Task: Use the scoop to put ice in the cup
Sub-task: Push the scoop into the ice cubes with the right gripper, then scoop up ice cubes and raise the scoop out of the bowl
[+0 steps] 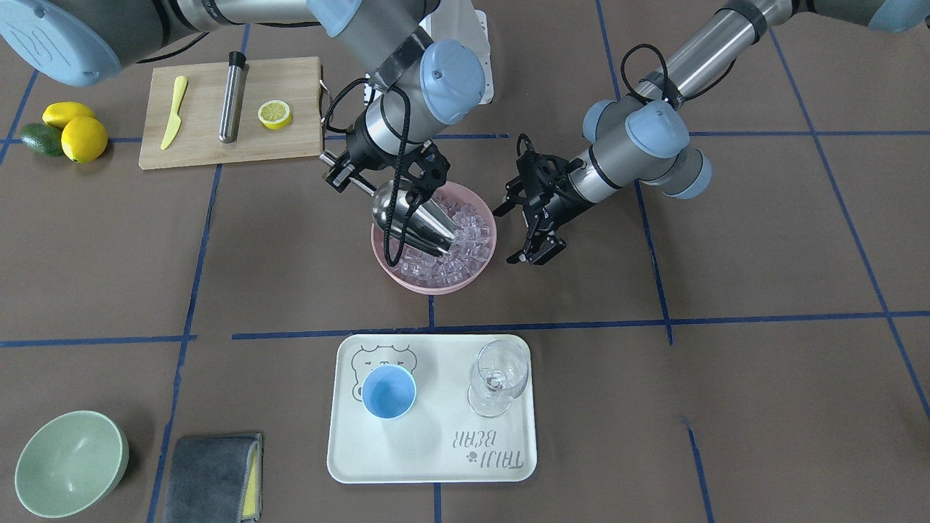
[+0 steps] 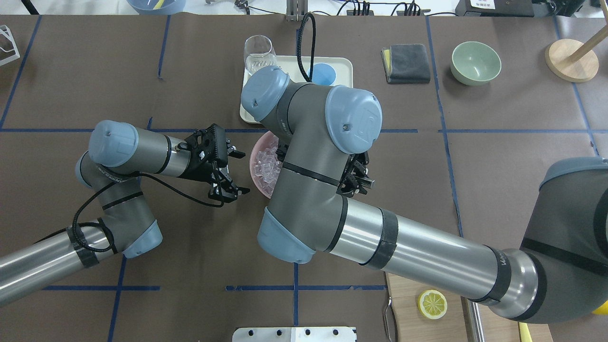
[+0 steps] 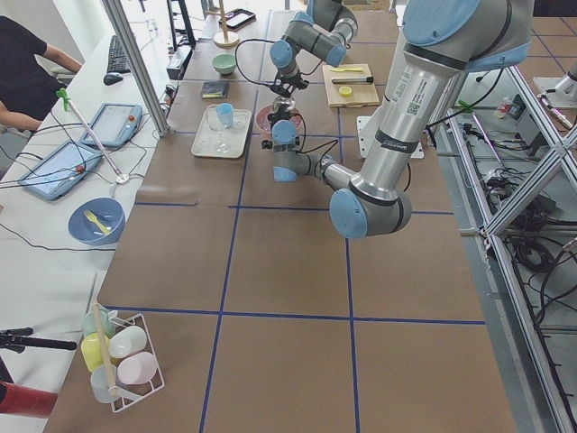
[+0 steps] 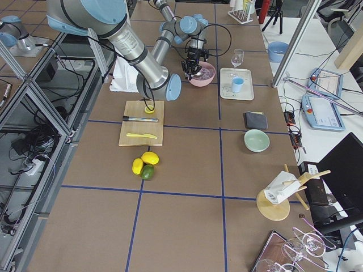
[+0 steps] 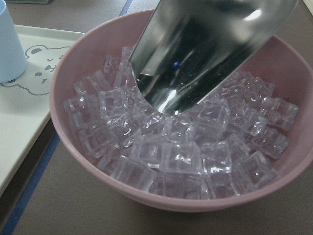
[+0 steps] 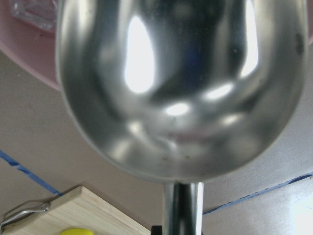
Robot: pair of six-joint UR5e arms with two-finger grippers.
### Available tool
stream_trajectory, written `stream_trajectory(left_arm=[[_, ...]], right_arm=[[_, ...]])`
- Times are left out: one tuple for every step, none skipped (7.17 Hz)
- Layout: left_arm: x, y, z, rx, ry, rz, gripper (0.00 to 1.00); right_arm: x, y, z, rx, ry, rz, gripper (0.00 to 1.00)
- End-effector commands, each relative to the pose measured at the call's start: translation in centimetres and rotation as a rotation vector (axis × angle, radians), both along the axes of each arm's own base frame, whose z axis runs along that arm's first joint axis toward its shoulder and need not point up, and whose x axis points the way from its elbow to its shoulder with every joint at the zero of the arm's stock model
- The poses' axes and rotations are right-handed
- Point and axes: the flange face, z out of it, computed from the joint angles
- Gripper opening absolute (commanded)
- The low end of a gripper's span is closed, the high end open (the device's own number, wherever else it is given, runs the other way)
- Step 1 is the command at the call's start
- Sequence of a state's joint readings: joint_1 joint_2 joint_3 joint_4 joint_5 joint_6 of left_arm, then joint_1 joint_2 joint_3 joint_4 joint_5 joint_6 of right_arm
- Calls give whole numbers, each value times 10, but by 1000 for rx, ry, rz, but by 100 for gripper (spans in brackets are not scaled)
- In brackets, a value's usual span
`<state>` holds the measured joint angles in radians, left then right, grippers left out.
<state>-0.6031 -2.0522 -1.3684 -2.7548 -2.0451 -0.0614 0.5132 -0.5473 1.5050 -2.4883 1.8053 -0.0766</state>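
Observation:
The steel scoop (image 1: pixel 414 218) tilts down into a pink bowl (image 1: pixel 436 287), with its tip just above the clear ice cubes (image 1: pixel 468 240). My right gripper (image 1: pixel 345 174) is shut on the scoop's rod handle. The right wrist view shows the scoop's back (image 6: pixel 181 83). The left wrist view shows the scoop (image 5: pixel 210 49) over the ice (image 5: pixel 186 156). My left gripper (image 1: pixel 523 232) is open and empty, just beside the bowl. The light-blue cup (image 1: pixel 389 391) stands upright on a cream tray (image 1: pixel 436 450), with no ice showing in it.
A clear wine glass (image 1: pixel 498 378) stands on the tray beside the cup. A cutting board (image 1: pixel 203 145) holds a yellow knife, a steel cylinder and a lemon half. Lemons and an avocado (image 1: pixel 65 131), a green bowl (image 1: pixel 69 461) and a grey cloth (image 1: pixel 211 479) lie around.

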Motion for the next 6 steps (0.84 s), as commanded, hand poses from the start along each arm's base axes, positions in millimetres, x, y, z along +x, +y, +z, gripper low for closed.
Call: stream_trajectory(left_arm=[[-1,1,1,1,2,0,100],[-1,1,1,1,2,1,100],[-1,1,1,2,3,1,100],[-1,1,1,6,9,0,100],[-2,2,2,7,11,1,100],[-2,2,3,6,9,1,100]], right_arm=[[7,-1,-10,13,46,-61,0],[14,-2,-17,20,84,-83,0],[14,0,-13,22,100,-93,0],[10,0,-5,17,111,-97,0],[6,1,-1,17,122,-103,0],[1,3,-2,41,139,-125,0]])
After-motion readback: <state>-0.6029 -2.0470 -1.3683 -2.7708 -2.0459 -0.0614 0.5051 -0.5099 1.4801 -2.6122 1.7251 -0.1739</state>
